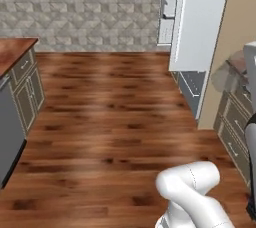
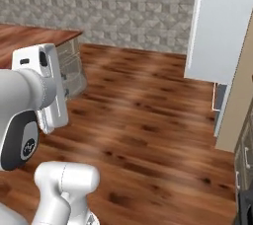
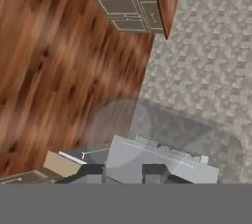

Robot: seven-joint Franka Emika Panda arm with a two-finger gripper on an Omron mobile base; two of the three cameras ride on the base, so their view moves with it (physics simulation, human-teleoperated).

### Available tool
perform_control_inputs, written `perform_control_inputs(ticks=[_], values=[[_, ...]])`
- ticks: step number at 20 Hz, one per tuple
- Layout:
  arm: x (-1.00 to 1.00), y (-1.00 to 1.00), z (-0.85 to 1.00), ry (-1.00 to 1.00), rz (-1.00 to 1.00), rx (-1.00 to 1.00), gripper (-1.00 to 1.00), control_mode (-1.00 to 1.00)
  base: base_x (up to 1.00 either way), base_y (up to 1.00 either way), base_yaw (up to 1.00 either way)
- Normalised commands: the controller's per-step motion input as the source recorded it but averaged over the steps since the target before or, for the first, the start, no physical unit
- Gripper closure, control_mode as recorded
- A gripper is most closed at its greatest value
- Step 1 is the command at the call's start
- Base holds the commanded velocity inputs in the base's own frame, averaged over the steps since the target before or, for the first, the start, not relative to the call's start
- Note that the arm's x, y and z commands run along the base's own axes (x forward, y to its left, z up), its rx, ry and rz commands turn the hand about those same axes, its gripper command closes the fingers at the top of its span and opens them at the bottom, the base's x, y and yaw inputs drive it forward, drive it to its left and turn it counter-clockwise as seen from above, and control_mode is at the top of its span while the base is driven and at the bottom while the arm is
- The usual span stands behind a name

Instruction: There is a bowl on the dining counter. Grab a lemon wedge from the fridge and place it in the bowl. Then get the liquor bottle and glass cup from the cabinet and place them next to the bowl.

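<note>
a glass cup (image 3: 162,134), seen as a translucent round shape in the lower middle of the hand view, is gripped by the jaws. the open fridge door (image 1: 197,19) is seen at upper right of the left base view, the wood-topped surface (image 1: 14,52) at left.

An open floor (image 1: 110,117) is flanked by a bench (image 1: 15,52) with cabinets on the left and a fridge (image 1: 197,22) on the right; a wall (image 1: 85,9) stands behind.
</note>
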Motion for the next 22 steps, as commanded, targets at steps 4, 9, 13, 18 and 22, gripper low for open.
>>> perform_control_inputs(ticks=[4, 9, 13, 18, 22], values=[[0.0, 0.0, 0.0, 0.0, 0.0, 0.0, 1.0, 1.0, 1.0, 0.06, 0.2], [0.0, 0.0, 0.0, 0.0, 0.0, 0.0, 1.0, 1.0, 1.0, 0.17, 0.14], [0.0, 0.0, 0.0, 0.0, 0.0, 0.0, 1.0, 1.0, 1.0, 0.42, 0.04], [0.0, 0.0, 0.0, 0.0, 0.0, 0.0, 1.0, 1.0, 1.0, 0.59, 0.0], [0.0, 0.0, 0.0, 0.0, 0.0, 0.0, 1.0, 1.0, 1.0, 0.63, -0.01]])
